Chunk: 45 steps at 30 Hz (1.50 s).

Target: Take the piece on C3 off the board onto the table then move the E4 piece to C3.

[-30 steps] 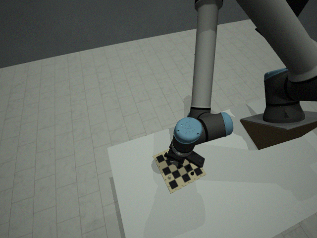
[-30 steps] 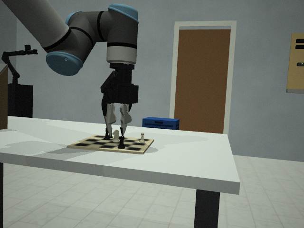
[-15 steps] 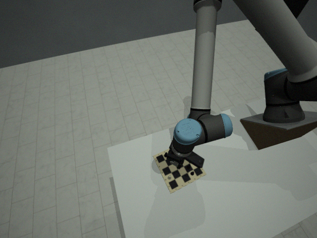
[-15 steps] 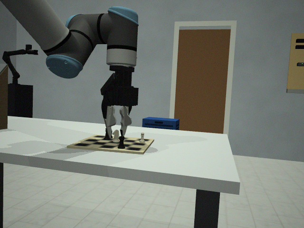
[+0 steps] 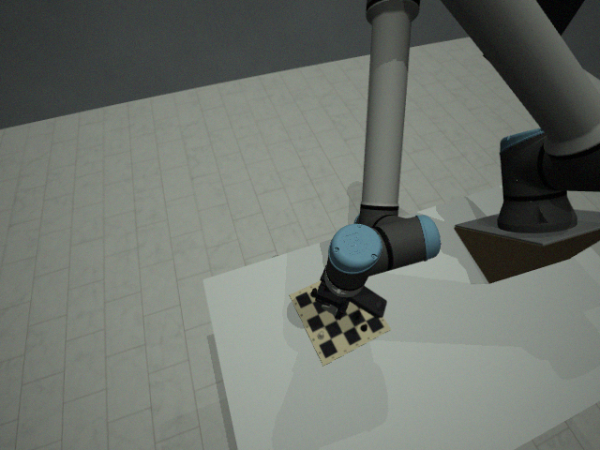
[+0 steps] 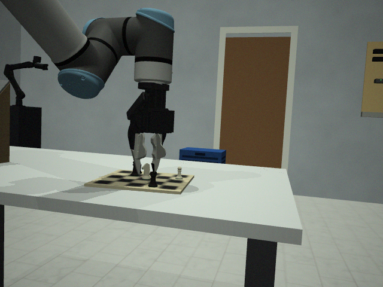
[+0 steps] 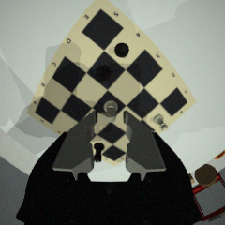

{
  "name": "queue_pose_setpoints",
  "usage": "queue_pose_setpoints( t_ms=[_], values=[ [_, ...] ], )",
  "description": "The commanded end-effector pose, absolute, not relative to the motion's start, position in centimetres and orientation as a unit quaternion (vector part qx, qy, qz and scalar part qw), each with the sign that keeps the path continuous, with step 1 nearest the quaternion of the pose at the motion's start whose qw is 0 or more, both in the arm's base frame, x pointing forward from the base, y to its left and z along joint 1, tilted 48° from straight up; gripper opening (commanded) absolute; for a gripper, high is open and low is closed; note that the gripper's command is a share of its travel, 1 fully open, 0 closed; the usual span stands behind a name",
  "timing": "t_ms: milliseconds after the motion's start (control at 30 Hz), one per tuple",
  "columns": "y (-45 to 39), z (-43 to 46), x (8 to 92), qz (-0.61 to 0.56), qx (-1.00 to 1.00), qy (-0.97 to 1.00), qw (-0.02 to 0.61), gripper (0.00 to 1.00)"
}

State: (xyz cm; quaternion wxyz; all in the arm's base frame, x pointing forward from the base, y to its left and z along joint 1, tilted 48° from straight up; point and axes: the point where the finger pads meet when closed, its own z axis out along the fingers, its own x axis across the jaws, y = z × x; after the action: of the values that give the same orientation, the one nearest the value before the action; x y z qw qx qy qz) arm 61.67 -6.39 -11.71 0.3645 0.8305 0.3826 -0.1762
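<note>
White tabletop (image 6: 216,197) carried the small tan-and-black checkered board (image 6: 173,188). Nearest me on it stood a black rook-like piece (image 6: 152,179). Behind that, my claw (image 6: 145,168) hung low, its fingers partly spread either side of the white knight-shaped piece (image 6: 145,171), pinching nothing. Farther right stood a white pawn (image 6: 179,173).

From high above we look down on the board (image 5: 338,323); from table height we see it sidelong; the wrist view looks straight down, close.
</note>
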Motion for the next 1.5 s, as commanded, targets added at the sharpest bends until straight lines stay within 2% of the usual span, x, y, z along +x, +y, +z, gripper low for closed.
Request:
queue_pose_setpoints(
  t_ms=[0,367,400,1467],
  values=[
    [-6.35,-11.67,61.7,-0.176,0.83,0.383,0.365,0.23],
    [-6.35,-11.67,61.7,-0.176,0.83,0.383,0.365,0.23],
    [-6.35,-11.67,61.7,-0.176,0.83,0.383,0.365,0.0],
    [-6.35,-11.67,61.7,-0.176,0.83,0.383,0.365,0.0]
  ],
)
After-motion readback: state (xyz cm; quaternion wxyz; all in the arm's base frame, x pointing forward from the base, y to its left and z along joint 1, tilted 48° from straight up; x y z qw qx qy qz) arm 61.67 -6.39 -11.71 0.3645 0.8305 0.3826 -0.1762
